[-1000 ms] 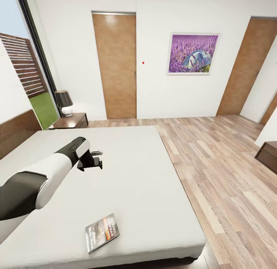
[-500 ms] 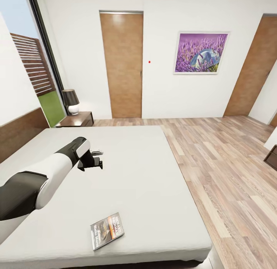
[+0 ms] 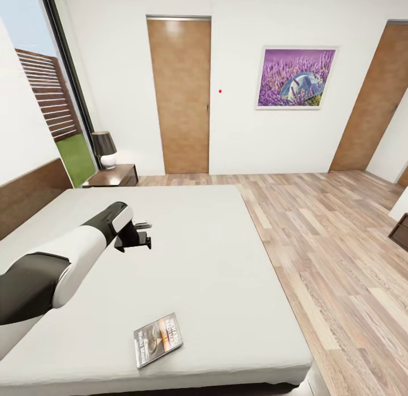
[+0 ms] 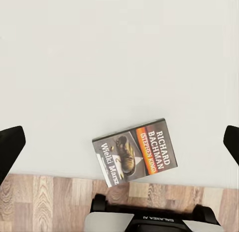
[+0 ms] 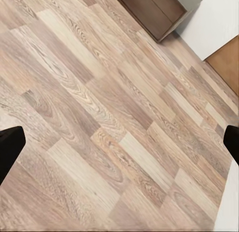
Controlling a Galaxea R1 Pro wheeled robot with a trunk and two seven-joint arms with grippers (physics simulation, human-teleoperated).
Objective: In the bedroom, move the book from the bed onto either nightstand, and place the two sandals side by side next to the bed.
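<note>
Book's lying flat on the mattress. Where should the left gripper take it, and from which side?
Probably the book by its long edges, coming straight down with the open left gripper. It is thin, flat on the bed, near the side edge, so the fingers should press into the mattress.

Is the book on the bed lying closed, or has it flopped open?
Closed. The book lies flat on the bed near its side edge, front cover up, with the whole cover and title showing in the left wrist view and no pages spread.

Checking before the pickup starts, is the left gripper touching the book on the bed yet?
Apart. In the head view the left gripper hangs over the bed, with bare mattress between it and the book; in the left wrist view the book lies clear of both fingertips.
</note>
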